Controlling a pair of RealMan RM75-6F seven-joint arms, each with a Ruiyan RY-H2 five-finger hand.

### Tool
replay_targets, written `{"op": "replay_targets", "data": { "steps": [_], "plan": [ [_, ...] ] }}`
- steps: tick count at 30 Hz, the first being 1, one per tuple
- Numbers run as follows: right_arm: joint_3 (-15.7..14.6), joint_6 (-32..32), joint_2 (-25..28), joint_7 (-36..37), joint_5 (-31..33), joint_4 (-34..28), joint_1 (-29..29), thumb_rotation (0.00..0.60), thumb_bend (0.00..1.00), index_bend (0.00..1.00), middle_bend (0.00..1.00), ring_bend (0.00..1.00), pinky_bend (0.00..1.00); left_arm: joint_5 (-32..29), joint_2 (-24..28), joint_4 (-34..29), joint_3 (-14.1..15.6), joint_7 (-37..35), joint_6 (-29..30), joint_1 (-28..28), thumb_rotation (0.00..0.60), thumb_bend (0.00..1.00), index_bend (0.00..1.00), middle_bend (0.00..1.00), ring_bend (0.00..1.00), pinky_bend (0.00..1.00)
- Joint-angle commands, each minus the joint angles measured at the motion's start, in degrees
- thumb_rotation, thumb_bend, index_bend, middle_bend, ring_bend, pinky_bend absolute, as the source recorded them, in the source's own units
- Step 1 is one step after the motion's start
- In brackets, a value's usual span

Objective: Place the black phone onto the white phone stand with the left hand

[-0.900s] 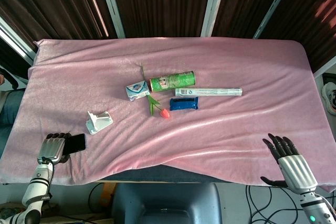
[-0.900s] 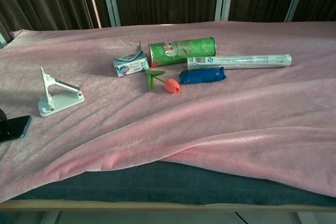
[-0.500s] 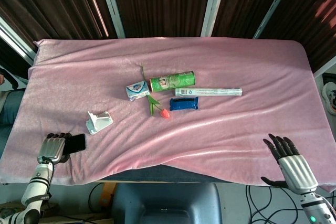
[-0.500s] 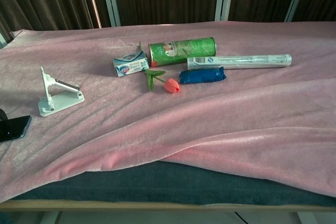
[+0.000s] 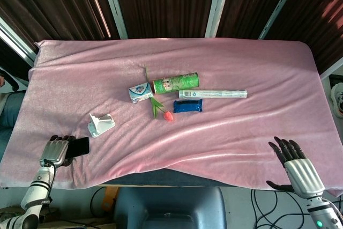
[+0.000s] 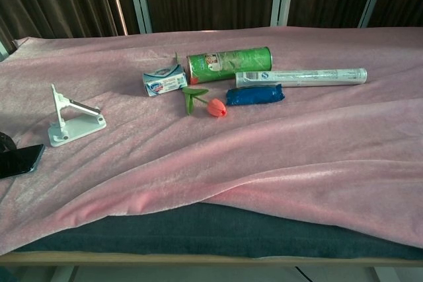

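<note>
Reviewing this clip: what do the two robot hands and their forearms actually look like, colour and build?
In the head view, the left robot hand has a ribbed silver-grey metal back and black fingers, on a pale grey forearm with a dark band. The right robot hand matches: silver back, black fingers, light grey forearm carrying a small green light. No sleeves or markings can be made out.

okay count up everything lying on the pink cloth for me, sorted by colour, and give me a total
Black: 1, the black phone
White: 3, the white phone stand, the soap box and the long tube
Green: 1, the chip can
Blue: 1, the blue packet
Red: 1, the tulip
Total: 7
</note>
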Motion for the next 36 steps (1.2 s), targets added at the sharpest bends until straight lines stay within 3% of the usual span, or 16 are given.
{"op": "replay_targets", "data": {
  "steps": [1, 4, 8, 12, 17, 22, 36],
  "plan": [
    [0.01, 0.08, 0.04, 0.10, -0.02, 0.00, -0.03, 0.600, 0.24, 0.00, 0.00, 0.00, 0.15, 3.17, 0.47, -0.44, -0.36, -3.41, 1.70, 0.78, 0.600, 0.36, 0.90, 0.98, 0.64, 0.15],
    [0.02, 0.49, 0.21, 0.55, -0.13, 0.04, -0.18, 0.600, 0.24, 0.00, 0.00, 0.00, 0.15, 13.89, 2.25, -1.87, -2.50, -19.48, 9.53, 3.76, 0.600, 0.36, 0.90, 0.98, 0.65, 0.15],
    [-0.08, 0.52, 0.27, 0.72, -0.30, 0.08, -0.21, 0.600, 0.24, 0.00, 0.00, 0.00, 0.15, 23.53, 1.75, 3.29, -3.07, -37.40, 17.20, 5.99, 0.600, 0.36, 0.90, 0.98, 0.65, 0.15],
    [0.02, 0.50, 0.20, 0.70, -0.14, 0.01, -0.21, 0.600, 0.24, 0.00, 0.00, 0.00, 0.15, 25.80, -1.24, 7.84, -4.92, -46.30, 22.48, 6.93, 0.600, 0.37, 0.91, 0.98, 0.65, 0.15],
    [0.12, 0.10, 0.09, 0.58, 0.01, -0.06, 0.01, 0.600, 0.24, 0.00, 0.00, 0.00, 0.15, 23.34, -6.41, 10.76, -8.62, -54.26, 24.78, 7.09, 0.600, 0.37, 0.91, 0.99, 0.65, 0.15],
    [0.16, -0.18, 0.02, 0.48, 0.10, -0.10, 0.16, 0.600, 0.24, 0.00, 0.00, 0.00, 0.15, 22.78, -10.77, 12.43, -10.78, -55.95, 26.67, 6.43, 0.600, 0.38, 0.91, 0.99, 0.65, 0.15],
    [0.14, -0.34, 0.26, 1.12, 0.18, 0.05, 0.28, 0.600, 0.24, 0.00, 0.00, 0.00, 0.15, 15.49, -21.34, 12.43, -14.94, -47.38, 24.88, 4.75, 0.600, 0.39, 0.91, 0.99, 0.65, 0.15]
  ]
}}
